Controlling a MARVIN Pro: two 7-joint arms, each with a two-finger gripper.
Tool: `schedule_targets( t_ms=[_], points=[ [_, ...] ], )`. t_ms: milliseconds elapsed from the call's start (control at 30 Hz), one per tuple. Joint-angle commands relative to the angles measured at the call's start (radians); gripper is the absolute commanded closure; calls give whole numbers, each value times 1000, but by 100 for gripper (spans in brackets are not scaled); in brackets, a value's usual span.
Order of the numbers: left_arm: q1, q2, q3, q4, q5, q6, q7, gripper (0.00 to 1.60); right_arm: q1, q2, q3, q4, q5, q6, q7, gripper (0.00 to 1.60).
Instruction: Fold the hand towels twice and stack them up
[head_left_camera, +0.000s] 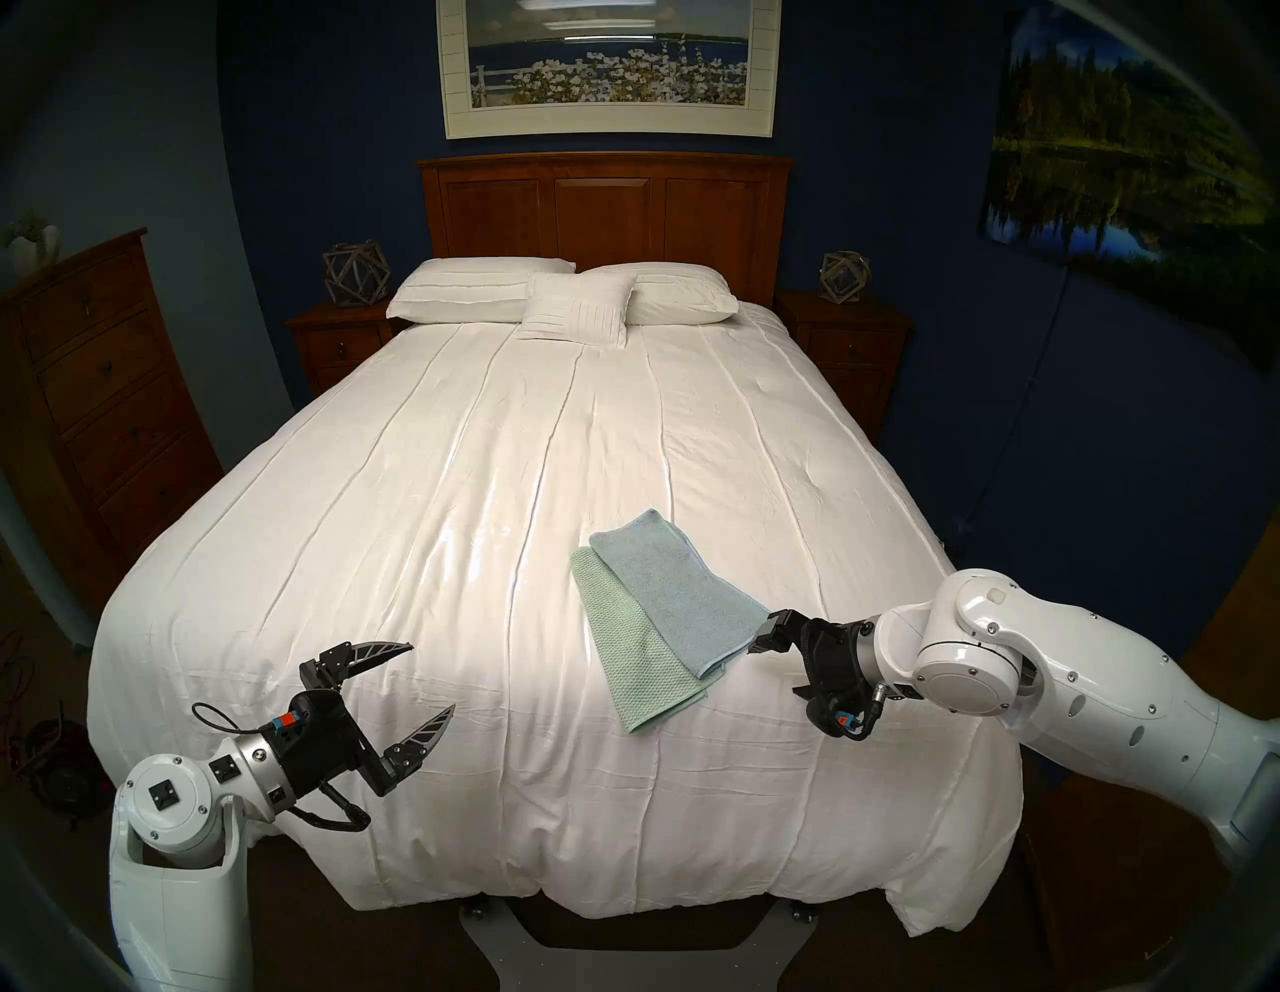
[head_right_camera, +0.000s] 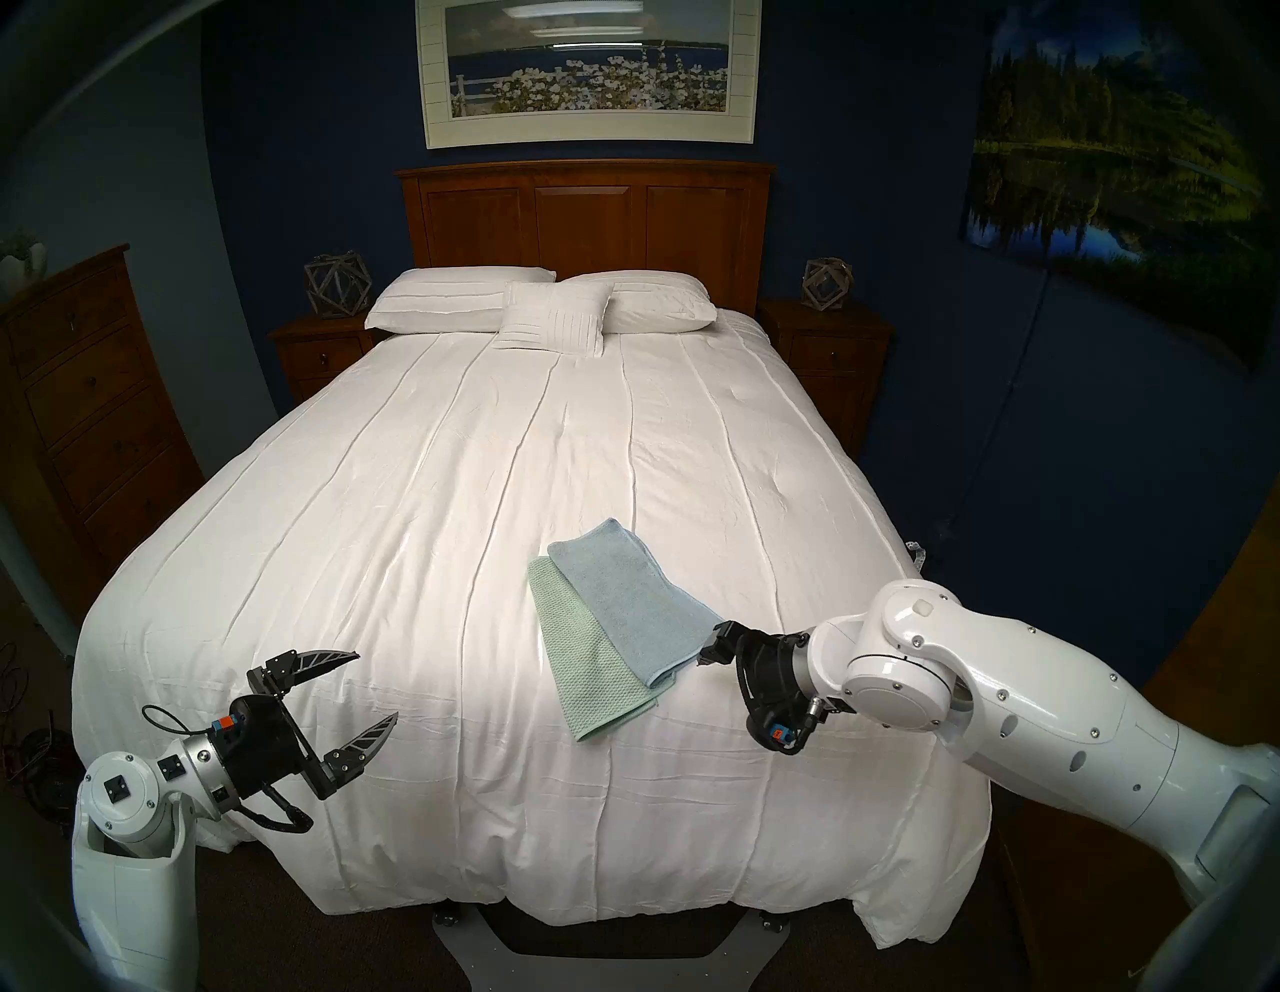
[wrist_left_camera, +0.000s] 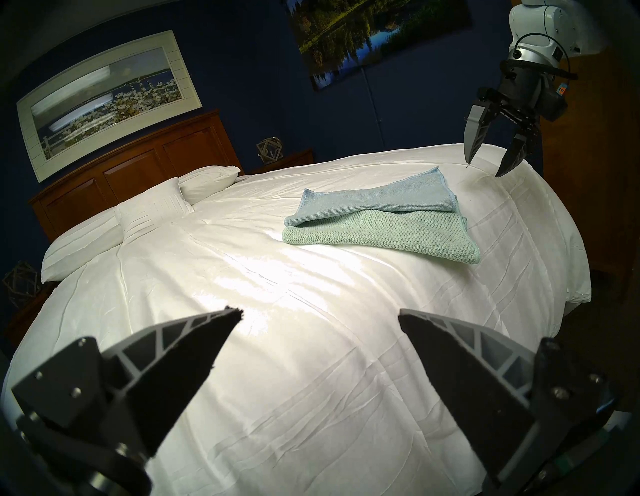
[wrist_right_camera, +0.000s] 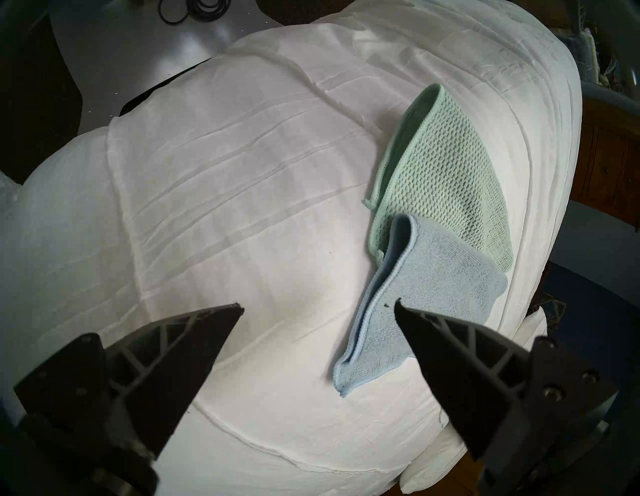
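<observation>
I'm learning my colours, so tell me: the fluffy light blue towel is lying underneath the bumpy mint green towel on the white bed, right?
Not quite. The fluffy light blue towel lies on top of the bumpy mint green waffle-weave towel, not underneath it. The left wrist view shows the blue one resting over the green one. Both do lie on the white bedspread.

Head stereo pair: high at the bed's foot, looking down its length to the headboard (head_left_camera: 604, 201); near-identical frames. Left wrist cam: low, near-left, facing across the bedspread (wrist_left_camera: 277, 311). Right wrist cam: close, looking down. All four share the stacked towels (head_left_camera: 651, 616).
</observation>
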Motion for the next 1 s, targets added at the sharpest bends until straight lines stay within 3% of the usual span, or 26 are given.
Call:
schedule_targets(
  t_ms=[0,267,600,633,700,967],
  points=[
    [-2,0,0,-11,-3,-2,-1,0,115,-119,-29,63,-8,-3,-33,0],
    [-1,0,0,-12,-3,-1,-1,0,149,-214,-34,165,-16,-15,-34,0],
    [-1,-1,0,-13,-3,-1,-1,0,162,-244,-33,211,-13,-33,-48,0],
    [-1,-1,0,-13,-3,-1,-1,0,162,-243,-32,213,-12,-35,-48,17],
    [-1,-1,-1,-13,-3,-1,-1,0,163,-238,-35,212,-6,-42,-31,76],
    [0,-1,-1,-14,-3,0,-1,0,144,-214,-40,208,4,-52,-15,84]
  ],
)
